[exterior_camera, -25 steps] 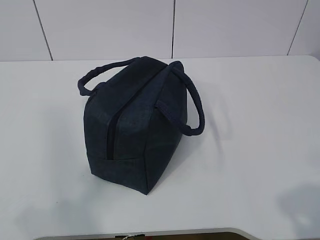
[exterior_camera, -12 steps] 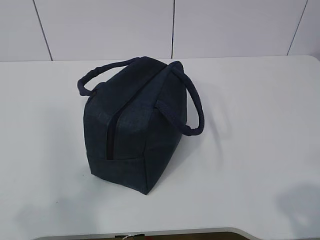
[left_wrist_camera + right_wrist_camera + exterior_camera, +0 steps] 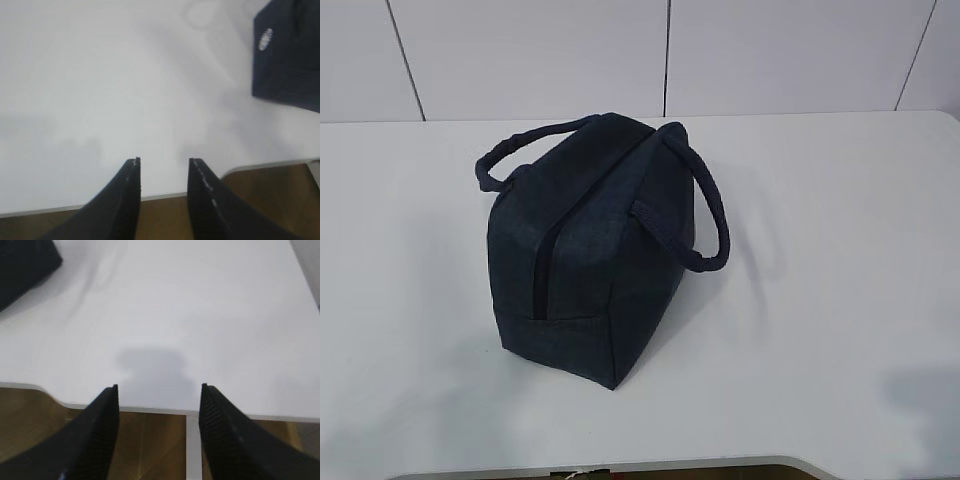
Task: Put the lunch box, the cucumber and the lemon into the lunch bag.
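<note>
Both empty grippers well apart from lunch bag

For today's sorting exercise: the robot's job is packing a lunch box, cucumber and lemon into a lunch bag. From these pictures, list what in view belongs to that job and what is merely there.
Belongs to the job:
- lunch bag, dark navy, zipper closed
- left gripper, open, empty
- right gripper, open, empty
(Lunch box, cucumber and lemon are not in view.)

Merely there:
- white table
- panelled wall
</note>
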